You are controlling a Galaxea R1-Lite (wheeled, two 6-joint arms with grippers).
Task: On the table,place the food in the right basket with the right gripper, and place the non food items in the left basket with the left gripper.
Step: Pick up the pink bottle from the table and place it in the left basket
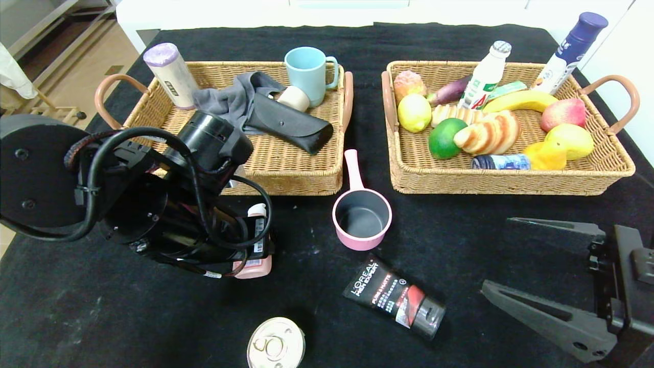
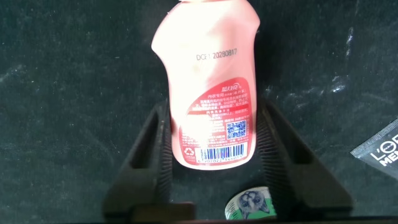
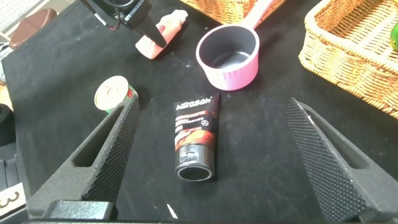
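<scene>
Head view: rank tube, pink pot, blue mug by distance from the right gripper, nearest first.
From the right gripper, open at the table's front right:
1. Tube, lying just to its left.
2. Pink pot, centre, between the baskets' front edges.
3. Blue mug, at the back of the left basket.

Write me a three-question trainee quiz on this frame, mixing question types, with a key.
1. True or false: the pink saucepan is inside the left basket.
2. Which object lies between the fingers of the left gripper?
A. the black L'Oreal tube
B. the pink bottle
C. the tin can
3. Fill in: the right gripper hangs over the table with its fingers ____.

Key
1. False; it stands on the black table between the two baskets, handle pointing away from the robot.
2. B; the fingers straddle the lying bottle, and whether they grip it cannot be told.
3. Open; nothing is between them.
</scene>
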